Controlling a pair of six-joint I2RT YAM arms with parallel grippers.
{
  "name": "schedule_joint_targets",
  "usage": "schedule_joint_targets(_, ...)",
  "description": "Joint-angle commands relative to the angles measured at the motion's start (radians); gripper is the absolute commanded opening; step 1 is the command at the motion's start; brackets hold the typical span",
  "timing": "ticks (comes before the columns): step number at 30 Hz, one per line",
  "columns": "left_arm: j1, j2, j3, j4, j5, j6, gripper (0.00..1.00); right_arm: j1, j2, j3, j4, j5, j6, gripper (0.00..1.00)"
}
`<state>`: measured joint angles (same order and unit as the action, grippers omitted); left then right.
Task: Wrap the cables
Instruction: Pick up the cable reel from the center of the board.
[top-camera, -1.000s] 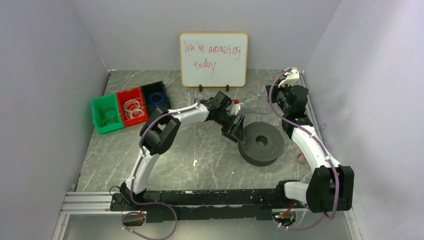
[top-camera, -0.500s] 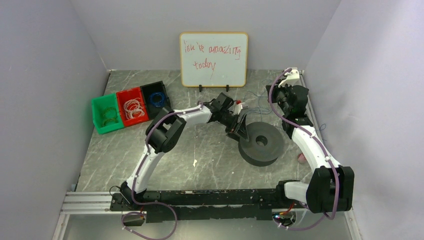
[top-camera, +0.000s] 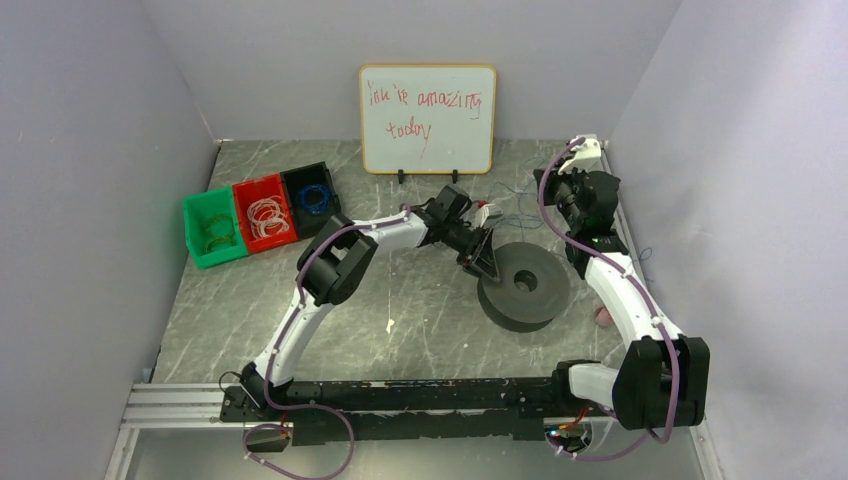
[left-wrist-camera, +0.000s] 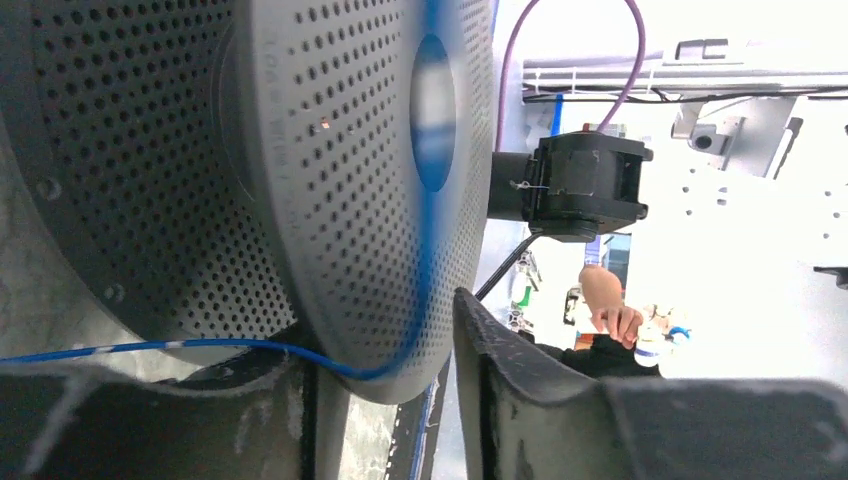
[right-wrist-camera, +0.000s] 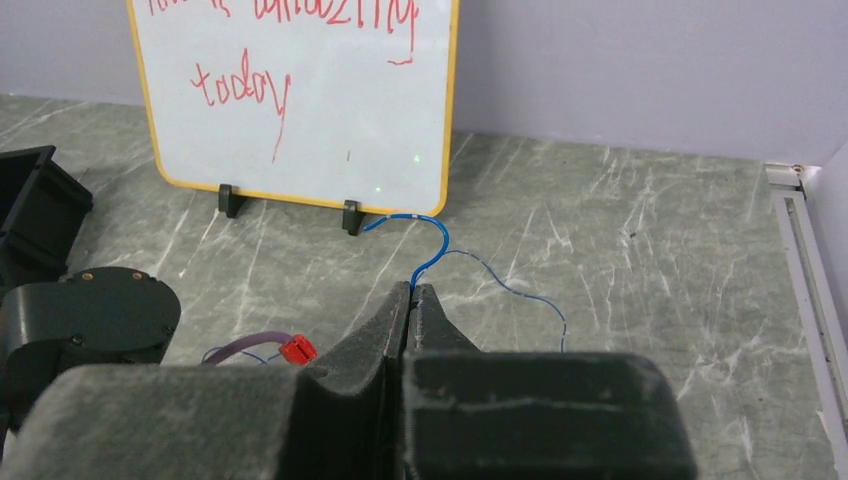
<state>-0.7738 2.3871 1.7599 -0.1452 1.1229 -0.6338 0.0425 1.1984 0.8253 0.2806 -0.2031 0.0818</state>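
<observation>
Left arm (top-camera: 330, 265): reaches from its base up and across the table (top-camera: 400, 330), elbow raised, wrist angled down to the far-left edge of the dark spool (top-camera: 523, 290).

Left gripper (top-camera: 482, 252): your wrist view shows the fingers (left-wrist-camera: 520, 400) standing apart, with the spool's perforated rim sitting in the gap. Cannot tell whether the pads touch it.

Cable (left-wrist-camera: 150, 347): thin and blue. It comes in from the left just above the lower finger, bends under the rim, then runs up across the spool's face as a blur.

Right arm (top-camera: 625, 290): rises along the right side of the table, with its wrist at the far right corner turned toward the whiteboard (top-camera: 427, 118).

Right gripper (right-wrist-camera: 411, 295): fingers pressed together, pinching the cable at the very tips. A short hooked end stands up from the pinch and curls toward the whiteboard's foot. Another stretch trails off to the right across the table.

Containers: three bins in a row at the far left, touching side to side.
- Green bin (top-camera: 196, 240): dull green coils (top-camera: 216, 232).
- Red bin (top-camera: 245, 190): white coils (top-camera: 265, 214).
- Black bin (top-camera: 330, 178): one blue coil (top-camera: 314, 196).
</observation>
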Motion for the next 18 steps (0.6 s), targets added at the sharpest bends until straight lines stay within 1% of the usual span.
schedule_joint_targets(1, -0.005, -0.006, 0.046, 0.097, 0.061, -0.054, 0.38, -0.009, -0.029, 0.017, 0.031, 0.001, -0.013, 0.0)
schedule_joint_targets(3, -0.005, -0.009, 0.045, 0.095, 0.058, -0.053, 0.3, -0.011, -0.031, 0.017, 0.03, 0.002, -0.013, 0.0)
schedule_joint_targets(4, -0.006, -0.011, 0.045, 0.085, 0.054, -0.046, 0.24, -0.013, -0.032, 0.017, 0.03, 0.002, -0.013, 0.0)
schedule_joint_targets(5, -0.006, -0.012, 0.048, 0.071, 0.051, -0.038, 0.13, -0.013, -0.033, 0.017, 0.029, 0.001, -0.013, 0.0)
schedule_joint_targets(6, -0.007, -0.016, 0.053, 0.051, 0.046, -0.025, 0.04, -0.015, -0.034, 0.017, 0.03, 0.001, -0.013, 0.0)
schedule_joint_targets(9, -0.006, -0.051, 0.086, -0.078, 0.025, 0.08, 0.03, -0.02, -0.038, 0.017, 0.028, -0.002, -0.013, 0.0)
schedule_joint_targets(12, -0.004, -0.133, 0.127, -0.295, -0.031, 0.287, 0.03, -0.031, -0.044, 0.018, 0.022, -0.008, -0.008, 0.0)
schedule_joint_targets(13, -0.004, -0.168, 0.137, -0.383, -0.06, 0.407, 0.03, -0.033, -0.046, 0.021, 0.017, -0.013, -0.008, 0.0)
schedule_joint_targets(16, -0.003, -0.266, 0.167, -0.65, -0.174, 0.698, 0.03, -0.037, -0.051, 0.034, -0.002, -0.036, -0.01, 0.0)
schedule_joint_targets(18, -0.003, -0.339, 0.156, -0.803, -0.262, 0.86, 0.03, -0.038, -0.058, 0.044, -0.017, -0.058, -0.007, 0.0)
